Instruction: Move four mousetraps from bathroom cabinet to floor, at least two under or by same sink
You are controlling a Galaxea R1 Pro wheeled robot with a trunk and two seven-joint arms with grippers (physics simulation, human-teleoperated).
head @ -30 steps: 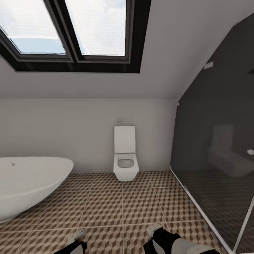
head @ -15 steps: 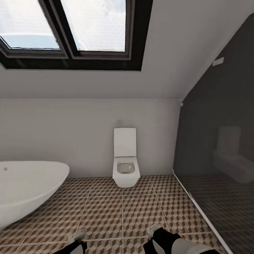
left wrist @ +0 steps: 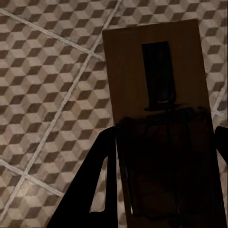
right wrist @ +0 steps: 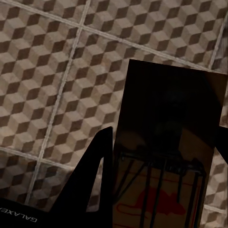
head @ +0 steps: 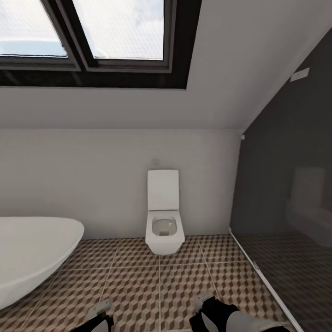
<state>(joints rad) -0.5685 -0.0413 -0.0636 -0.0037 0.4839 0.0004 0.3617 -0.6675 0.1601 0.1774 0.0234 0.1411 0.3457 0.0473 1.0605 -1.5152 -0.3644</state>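
My left gripper is shut on a mousetrap, a flat brown board with wire parts, held above the bathroom floor. Another mousetrap, with a red print on it, sits between the black fingers of my right gripper, also over the cube-patterned tiles. In the head view both wrists show at the bottom edge, the left gripper and the right gripper, above the floor. The cabinet and the sink are out of view.
A white oval bathtub stands at the left. A white wall-hung toilet is straight ahead against the back wall. A dark glass shower screen runs along the right. A skylight sits in the sloped ceiling.
The whole head view has shifted: the toilet looks a little nearer, and the bathtub and skylight have slid toward the left edge. That is camera motion. Both wrists keep their place in the picture.
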